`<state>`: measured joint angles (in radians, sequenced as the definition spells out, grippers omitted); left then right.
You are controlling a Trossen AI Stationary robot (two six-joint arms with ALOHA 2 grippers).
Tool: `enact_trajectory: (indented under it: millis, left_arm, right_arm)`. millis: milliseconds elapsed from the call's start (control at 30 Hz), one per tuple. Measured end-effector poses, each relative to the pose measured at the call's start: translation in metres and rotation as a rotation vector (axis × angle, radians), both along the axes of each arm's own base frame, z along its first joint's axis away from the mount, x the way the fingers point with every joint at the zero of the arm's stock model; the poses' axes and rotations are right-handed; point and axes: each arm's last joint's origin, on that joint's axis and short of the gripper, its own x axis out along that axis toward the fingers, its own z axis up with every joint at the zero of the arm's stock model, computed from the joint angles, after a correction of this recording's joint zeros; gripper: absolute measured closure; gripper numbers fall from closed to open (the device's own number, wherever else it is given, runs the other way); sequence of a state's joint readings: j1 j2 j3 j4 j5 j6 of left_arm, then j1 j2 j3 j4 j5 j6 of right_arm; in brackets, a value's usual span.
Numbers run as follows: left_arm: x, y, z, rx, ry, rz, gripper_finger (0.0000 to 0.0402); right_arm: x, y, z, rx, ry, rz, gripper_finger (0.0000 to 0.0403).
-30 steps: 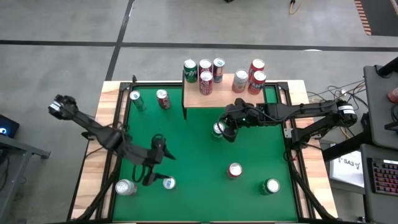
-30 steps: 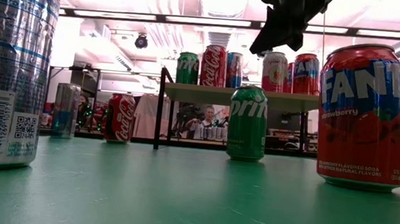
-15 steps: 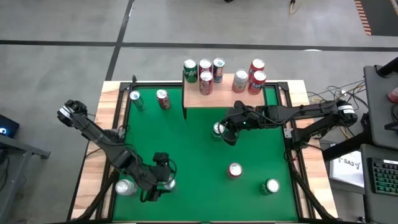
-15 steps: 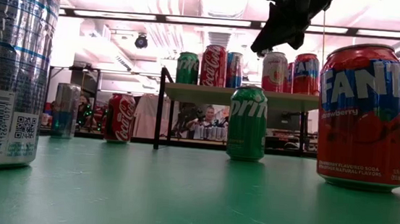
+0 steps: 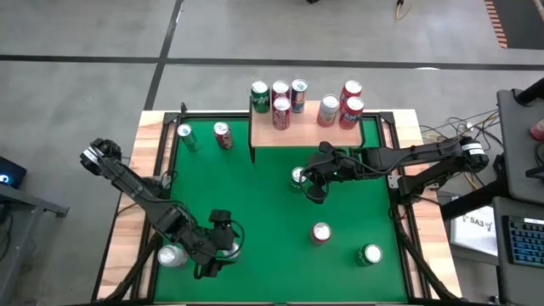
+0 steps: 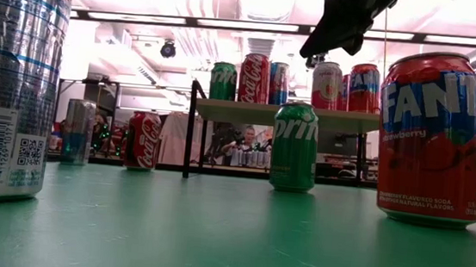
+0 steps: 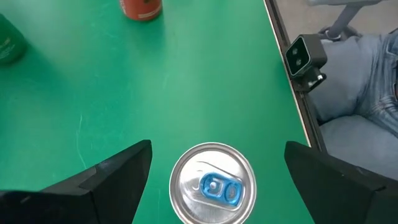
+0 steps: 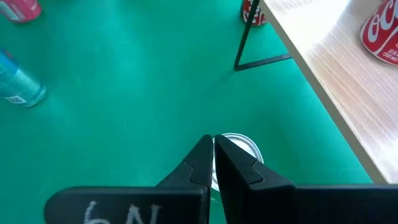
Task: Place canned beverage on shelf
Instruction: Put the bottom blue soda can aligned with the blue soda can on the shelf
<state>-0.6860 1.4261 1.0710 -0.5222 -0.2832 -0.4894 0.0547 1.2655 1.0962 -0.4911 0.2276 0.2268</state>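
Silver with a blue tab, a can top (image 7: 213,183) sits squarely between the widely spread fingers (image 7: 99,186) of the left pincer (image 5: 219,246) in its wrist view, untouched; from above that can (image 5: 231,249) is half hidden under the arm. The right pincer (image 5: 316,189) hangs with its fingers pressed together, holding nothing; its wrist view shows a silver lid (image 8: 239,147) just beyond the tips, which the low view shows as a green Sprite can (image 6: 295,147) standing below and beside the dark pincer. Half a second ago the left pincer was already over its can, and a second ago it hovered farther toward the middle; the right one has barely shifted. Just beyond the right pincer stands the shelf (image 5: 306,133), its light board carrying seven cans. Green felt covers the worktop (image 5: 272,204), wooden-edged; behind it the low view shows a lit room with a person seated.
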Motion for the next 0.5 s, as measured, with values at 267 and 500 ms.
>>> enact_trajectory:
  millis: [267, 500]
  left_arm:
    - [-0.010, -0.004, -0.006, 0.134, -0.007, 0.038, 0.0049]
    - [-0.007, -0.009, -0.017, 0.155, 0.014, 0.045, 0.0049]
  right_arm:
    - [0.000, 0.000, 0.000, 0.000, 0.001, 0.000, 0.0394]
    - [0.000, 0.000, 0.000, 0.000, 0.001, 0.000, 0.0394]
